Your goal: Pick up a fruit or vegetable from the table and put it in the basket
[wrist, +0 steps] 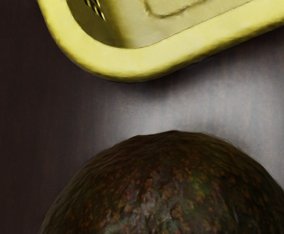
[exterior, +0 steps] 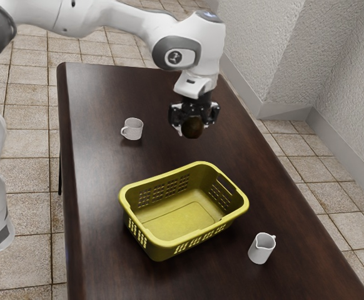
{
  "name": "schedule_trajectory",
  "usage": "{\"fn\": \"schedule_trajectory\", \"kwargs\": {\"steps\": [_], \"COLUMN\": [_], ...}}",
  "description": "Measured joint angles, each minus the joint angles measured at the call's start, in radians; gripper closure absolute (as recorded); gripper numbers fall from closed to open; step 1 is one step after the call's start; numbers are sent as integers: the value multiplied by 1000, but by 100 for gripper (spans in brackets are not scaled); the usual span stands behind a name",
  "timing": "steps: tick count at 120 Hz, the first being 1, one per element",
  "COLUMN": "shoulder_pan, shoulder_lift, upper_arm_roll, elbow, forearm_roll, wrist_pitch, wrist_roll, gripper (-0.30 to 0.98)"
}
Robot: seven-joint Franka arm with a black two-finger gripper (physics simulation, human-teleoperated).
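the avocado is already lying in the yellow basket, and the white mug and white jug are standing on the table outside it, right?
Not quite: the avocado isn't in the yellow basket. The exterior view shows it held in the gripper, above the table. The white mug and jug do stand outside the basket.

In the wrist view, pale glare brightens the dark table [wrist: 230, 105] near the basket [wrist: 132, 63].
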Motion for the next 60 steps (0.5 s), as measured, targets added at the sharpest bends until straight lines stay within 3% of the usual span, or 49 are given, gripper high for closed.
{"fn": "schedule_trajectory", "kwargs": {"steps": [29, 43, 60], "shoulder_pan": [-15, -37, -73], "shoulder_lift": [40, 147, 176], "upper_arm_roll": [-349, -407, -422], "elbow": [106, 196, 218], "forearm_roll": [-1, 0, 2], "wrist_pitch": [-47, -54, -59], "wrist_roll": [-64, -95, -126], "gripper": [46, 47, 48]}}
